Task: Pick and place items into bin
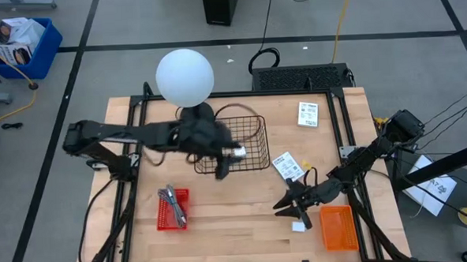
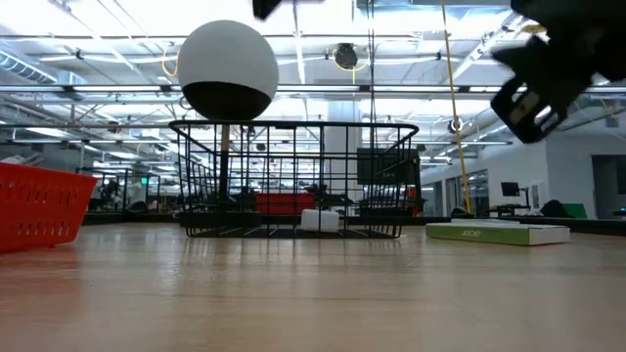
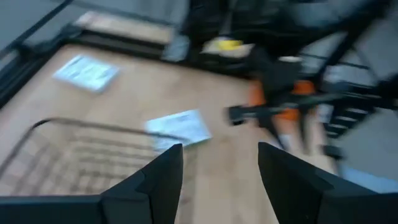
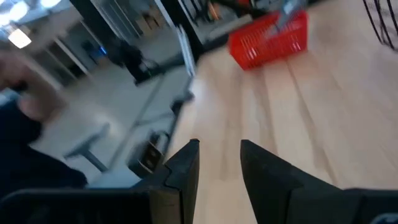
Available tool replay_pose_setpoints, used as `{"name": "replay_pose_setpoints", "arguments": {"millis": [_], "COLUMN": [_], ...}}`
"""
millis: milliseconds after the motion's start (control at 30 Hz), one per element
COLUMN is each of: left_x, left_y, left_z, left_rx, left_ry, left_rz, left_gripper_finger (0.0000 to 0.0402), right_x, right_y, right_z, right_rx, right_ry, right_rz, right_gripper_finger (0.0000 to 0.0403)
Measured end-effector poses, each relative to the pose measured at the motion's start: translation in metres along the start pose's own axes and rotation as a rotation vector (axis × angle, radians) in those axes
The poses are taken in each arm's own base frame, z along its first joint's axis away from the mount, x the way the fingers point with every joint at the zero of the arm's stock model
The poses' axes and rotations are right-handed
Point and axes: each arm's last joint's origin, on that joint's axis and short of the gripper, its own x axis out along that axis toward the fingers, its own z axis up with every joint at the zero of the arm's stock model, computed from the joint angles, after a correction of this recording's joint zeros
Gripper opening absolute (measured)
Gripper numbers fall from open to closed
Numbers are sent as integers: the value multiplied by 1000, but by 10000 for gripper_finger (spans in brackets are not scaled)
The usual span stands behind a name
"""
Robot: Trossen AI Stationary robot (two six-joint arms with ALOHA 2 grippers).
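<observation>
- Left gripper (image 1: 223, 165) hangs at the front rim of the black wire basket (image 1: 254, 146), fingers (image 3: 163, 180) spread apart with nothing between them.
- One small white block (image 2: 319, 220) lies on the basket floor, near that gripper's tip.
- Right gripper (image 1: 288, 204) is low over the wooden table (image 1: 238, 225), between the two trays, its fingers (image 4: 186, 168) parted and empty.
- Just beside its tip, a second white block (image 1: 300, 225) lies on the table, next to the orange tray (image 1: 338, 227).
- A flat white printed packet (image 1: 287, 166) lies between the basket and the right arm, its long axis running diagonally toward the table's front right.
- Another packet (image 1: 308, 113) lies well apart near the back right corner, its long axis running front to back.
- A grey metal tool (image 1: 173, 205) lies in the red tray (image 1: 174, 209), lengthwise front to back.
- A white globe lamp (image 1: 184, 76) stands behind the basket.
</observation>
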Motion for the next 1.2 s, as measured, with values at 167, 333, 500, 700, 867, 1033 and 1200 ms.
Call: {"name": "replay_pose_setpoints", "arguments": {"millis": [167, 333, 500, 700, 867, 1033, 1200], "left_x": [-13, -13, -8, -1, -8, -6, 0], "left_y": [-50, -98, -131, -137, -146, -159, -168], "left_z": [-11, -35, -75, -121, -142, -163, -175], "left_rx": [117, 227, 268, 244, 257, 306, 311], "left_ry": [5, -69, -203, -251, -254, -243, -229], "left_rz": [-131, -170, -308, -369, -344, -251, -274], "left_gripper_finger": [212, 212, 212, 212, 212, 212, 212], "right_x": [0, 1, 22, 38, 34, 23, 22], "right_y": [6, 9, 36, 66, 75, 71, 72], "right_z": [12, 12, 21, 47, 53, 32, 18], "right_rx": [3, -55, -132, -189, -116, -15, 73], "right_ry": [-110, -105, 72, 365, 535, 691, 763], "right_rz": [66, 73, 84, -131, -242, -361, -402], "right_gripper_finger": [110, 110, 110, 119, 154, 190, 205]}}
